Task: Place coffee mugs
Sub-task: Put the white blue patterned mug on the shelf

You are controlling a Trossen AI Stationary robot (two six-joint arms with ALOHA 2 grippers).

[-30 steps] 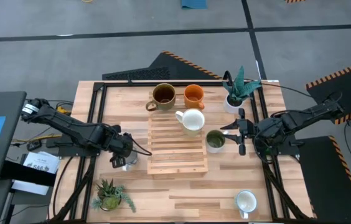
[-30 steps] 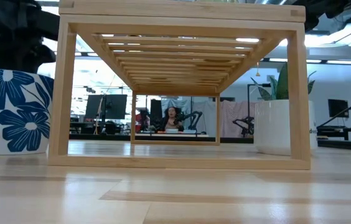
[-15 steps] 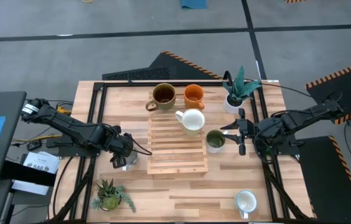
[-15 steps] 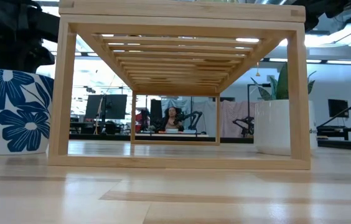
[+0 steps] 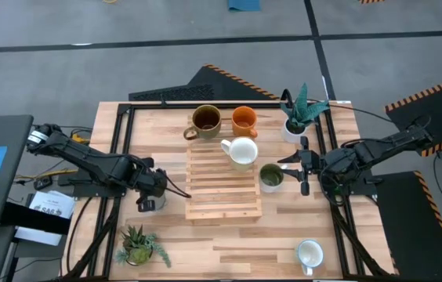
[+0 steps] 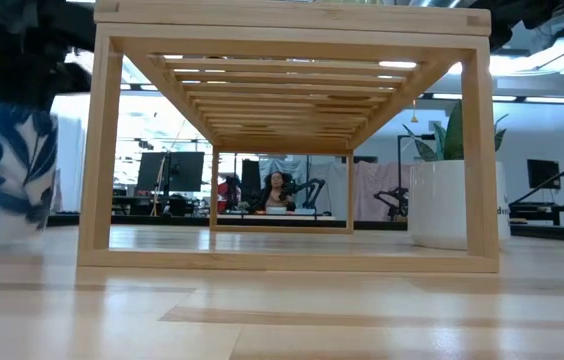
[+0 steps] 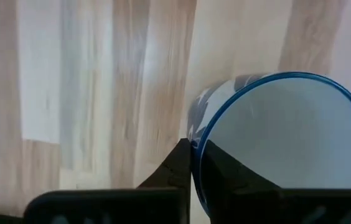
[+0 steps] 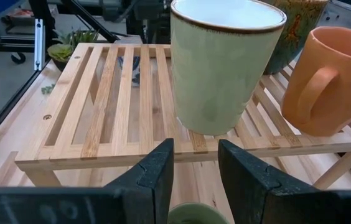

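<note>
The left gripper [image 5: 149, 200] hides most of the blue-flowered mug [image 7: 275, 137], its fingers [image 7: 177, 163] clamped over the rim beside the rack [image 5: 222, 182]. The right gripper [image 5: 298, 168] hangs narrowly parted, olive mug [image 5: 270, 176] just ahead, cream mug [image 8: 225, 62] beyond.

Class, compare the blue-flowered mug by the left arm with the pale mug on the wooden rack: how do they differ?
The blue-flowered mug has a blue pattern and rim; the pale mug is plain with a thin brown rim. The blue-flowered mug is beside the wooden rack; the pale mug stands on it. The left gripper clamps the blue-flowered mug's rim; nothing holds the pale mug. Both are upright.
</note>
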